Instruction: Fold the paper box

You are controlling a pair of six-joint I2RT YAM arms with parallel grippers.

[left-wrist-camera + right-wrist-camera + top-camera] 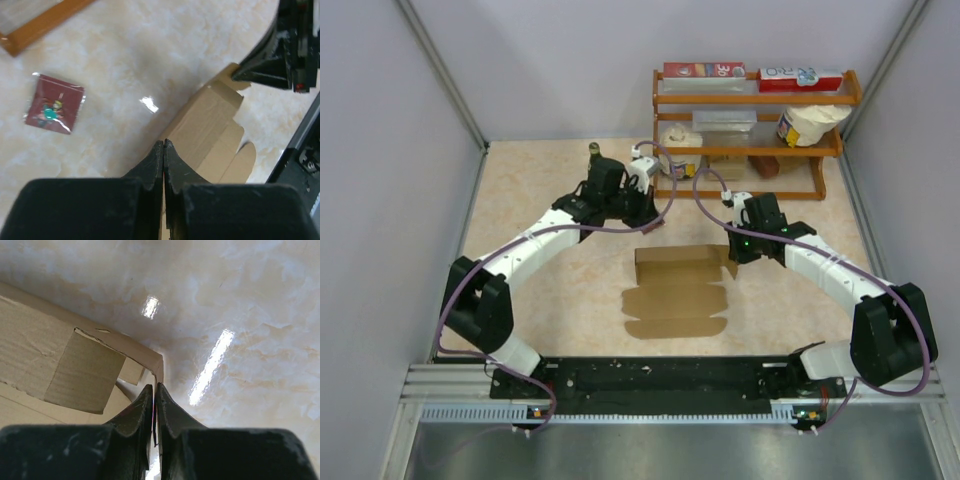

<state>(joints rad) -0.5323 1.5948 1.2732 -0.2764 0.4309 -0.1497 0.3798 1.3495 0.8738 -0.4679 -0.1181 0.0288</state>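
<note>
Your left claw [164,146] is shut tight, its tips high over the far left corner of the paper box [210,125]; the wrist view does not show whether any card is pinched. Your right claw [154,388] is down to a hairline slit at the box's upright far corner, and whether it grips is equally unclear. The plain brown box lies mid-table between both arms, one long wall raised along its far edge and rounded flaps spread flat toward you. A small dark-red square card in a clear sleeve [54,104] lies apart to the left claw's side on the beige marbled tabletop [540,190]. Behind stands a wooden rack [750,99]: a red carton [703,72] marked "30" on top, white tubs below.
</note>
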